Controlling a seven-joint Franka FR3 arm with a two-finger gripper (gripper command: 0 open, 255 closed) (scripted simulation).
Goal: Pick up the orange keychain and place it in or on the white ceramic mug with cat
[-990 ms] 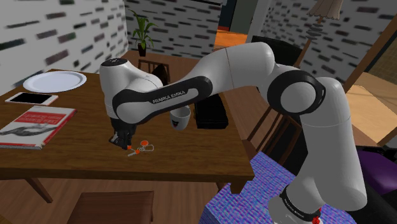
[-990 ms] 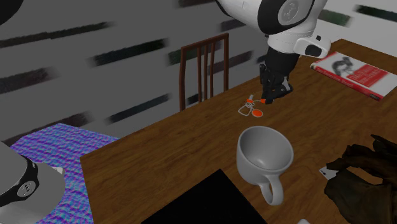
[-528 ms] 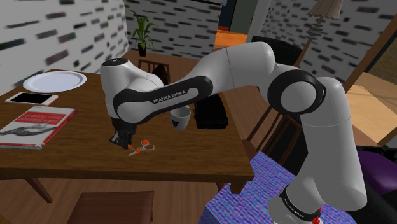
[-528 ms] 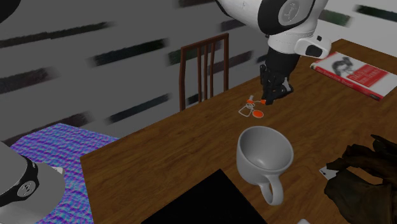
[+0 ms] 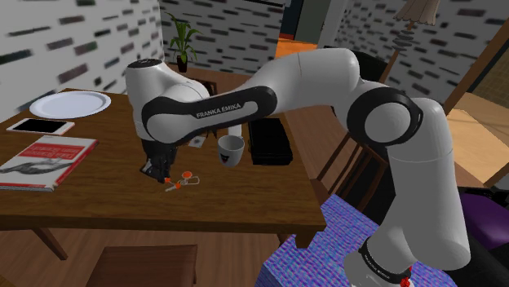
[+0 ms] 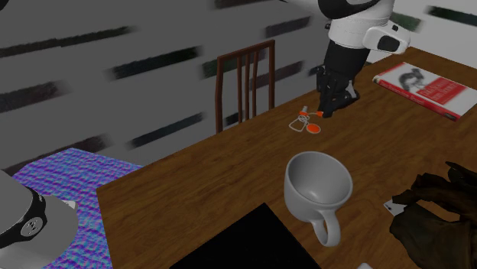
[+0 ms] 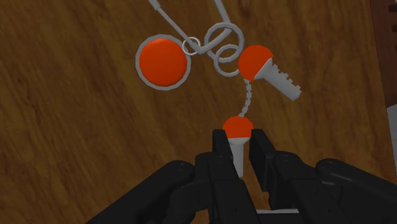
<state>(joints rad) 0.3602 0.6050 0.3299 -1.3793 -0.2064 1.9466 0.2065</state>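
We see the gripper [image 7: 240,145] clamped on one small key of the orange keychain [image 7: 163,62]. The rest trails just beyond its fingertips, above the table [image 5: 98,192], near the mug [image 5: 231,149], on the shoulder view's left of it.

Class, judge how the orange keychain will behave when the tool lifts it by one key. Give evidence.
Likely floppy: the orange keychain is keys and a disc on a thin chain, so the rest should dangle below the key clasped in the tool. Probably light: small beside the mug. The narrow blade may pivot.
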